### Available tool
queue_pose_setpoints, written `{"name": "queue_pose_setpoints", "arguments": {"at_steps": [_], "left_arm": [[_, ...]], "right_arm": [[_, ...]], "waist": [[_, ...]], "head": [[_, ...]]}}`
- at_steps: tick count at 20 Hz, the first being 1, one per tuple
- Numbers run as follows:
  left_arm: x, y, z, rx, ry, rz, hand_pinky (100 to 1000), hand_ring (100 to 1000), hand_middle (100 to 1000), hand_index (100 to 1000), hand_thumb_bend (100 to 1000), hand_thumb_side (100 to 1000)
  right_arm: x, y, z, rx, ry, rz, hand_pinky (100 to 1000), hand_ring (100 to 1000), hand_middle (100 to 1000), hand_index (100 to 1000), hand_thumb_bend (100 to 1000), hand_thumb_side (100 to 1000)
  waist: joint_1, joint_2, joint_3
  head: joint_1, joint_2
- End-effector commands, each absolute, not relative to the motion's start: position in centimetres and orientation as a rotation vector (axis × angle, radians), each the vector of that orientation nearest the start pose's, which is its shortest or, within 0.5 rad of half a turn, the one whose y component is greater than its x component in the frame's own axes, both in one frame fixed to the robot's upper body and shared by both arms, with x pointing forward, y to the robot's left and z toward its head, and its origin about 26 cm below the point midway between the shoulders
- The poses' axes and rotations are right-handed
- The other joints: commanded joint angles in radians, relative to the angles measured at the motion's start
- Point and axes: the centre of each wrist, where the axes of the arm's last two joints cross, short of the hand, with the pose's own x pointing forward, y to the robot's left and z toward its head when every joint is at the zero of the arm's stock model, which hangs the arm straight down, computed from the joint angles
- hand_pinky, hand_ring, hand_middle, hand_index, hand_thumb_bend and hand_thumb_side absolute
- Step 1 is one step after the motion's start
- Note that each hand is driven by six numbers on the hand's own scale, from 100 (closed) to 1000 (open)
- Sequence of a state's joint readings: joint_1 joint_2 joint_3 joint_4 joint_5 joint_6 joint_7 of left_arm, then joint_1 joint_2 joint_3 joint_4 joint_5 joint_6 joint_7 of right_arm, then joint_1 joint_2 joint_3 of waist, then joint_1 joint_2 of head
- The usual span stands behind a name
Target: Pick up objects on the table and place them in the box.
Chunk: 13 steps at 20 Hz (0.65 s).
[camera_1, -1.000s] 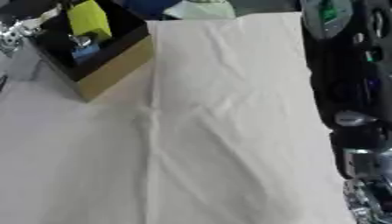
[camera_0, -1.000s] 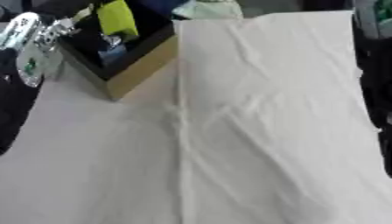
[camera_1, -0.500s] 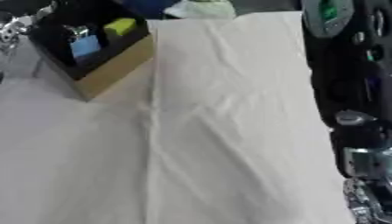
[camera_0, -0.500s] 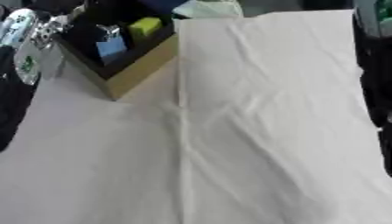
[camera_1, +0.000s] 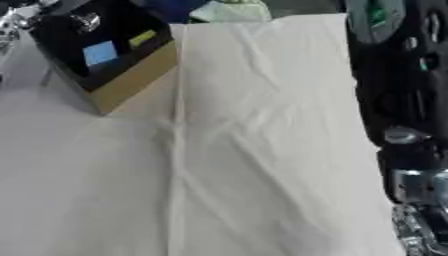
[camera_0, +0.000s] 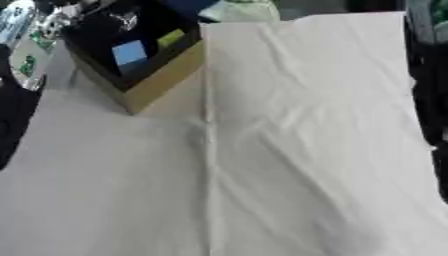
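The box (camera_0: pixel 162 75), tan outside and black inside, stands at the table's far left. Inside it lie a light blue block (camera_0: pixel 129 52) and a yellow-green item (camera_0: pixel 171 37). My left hand (camera_0: pixel 54 19) shows as silver and black parts over the box, above its rim; nothing yellow is in it. The black left forearm (camera_0: pixel 13 125) runs along the left edge. My right arm (camera_1: pixel 394 100) fills the right side of the right eye view, and its silver parts show low in the corner.
A creased white cloth (camera_0: pixel 289 150) covers the table, with a long fold down its middle. Beyond its far edge lie a pale green and white item (camera_0: pixel 241 10) and something dark blue (camera_0: pixel 188 5).
A second ago my left hand held the yellow-green item above the box. The item now lies inside it, and the hand has risen a little, still over the box. The right arm has not moved.
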State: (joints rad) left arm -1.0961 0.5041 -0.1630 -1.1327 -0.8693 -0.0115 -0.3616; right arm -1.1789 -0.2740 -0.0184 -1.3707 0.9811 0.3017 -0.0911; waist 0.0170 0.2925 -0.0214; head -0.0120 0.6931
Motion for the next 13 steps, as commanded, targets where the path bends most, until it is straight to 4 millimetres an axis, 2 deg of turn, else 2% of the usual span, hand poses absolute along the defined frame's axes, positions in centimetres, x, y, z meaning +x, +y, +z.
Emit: {"name": "queue_pose_setpoints", "arguments": {"at_steps": [1,4,5,6,9,11,13], "left_arm": [[43.0,25.0,35.3,1.097,-1.831,-1.296,740,815,808,878,100,884],[38.8,25.0,36.7,1.022,-2.043,-1.237,721,801,806,872,100,844],[37.3,25.2,36.9,0.994,-2.116,-1.195,716,796,803,869,100,898],[35.9,25.3,37.1,0.97,-2.176,-1.152,712,794,801,868,100,828],[32.1,25.7,36.9,0.915,-2.322,-1.024,712,797,800,864,100,825],[30.3,25.9,36.2,0.875,-2.385,-0.961,712,800,803,863,100,834],[29.7,26.2,35.4,0.823,-2.423,-0.915,715,806,808,866,100,842]], "right_arm": [[41.1,-17.8,39.6,-1.394,-2.165,0.423,874,907,719,872,100,1000],[41.0,-18.1,39.6,-1.404,-2.162,0.424,874,907,719,872,100,1000],[41.0,-18.2,39.5,-1.407,-2.161,0.424,874,907,719,872,100,1000],[41.0,-18.3,39.4,-1.409,-2.161,0.425,873,907,719,872,100,1000],[40.9,-18.5,39.2,-1.415,-2.16,0.433,872,907,719,871,100,1000],[40.7,-18.7,39.1,-1.416,-2.162,0.433,872,907,719,871,100,1000],[40.7,-18.7,39.0,-1.414,-2.162,0.438,872,907,720,871,100,1000]], "waist": [[0.002,-0.032,0.007],[0.004,-0.035,0.02],[0.004,-0.035,0.027],[0.004,-0.036,0.031],[0.003,-0.038,0.045],[0.001,-0.04,0.051],[-0.002,-0.042,0.055]], "head": [[-0.009,0.012],[-0.018,0.016],[-0.024,0.018],[-0.028,0.019],[-0.041,0.021],[-0.046,0.022],[-0.049,0.023]]}}
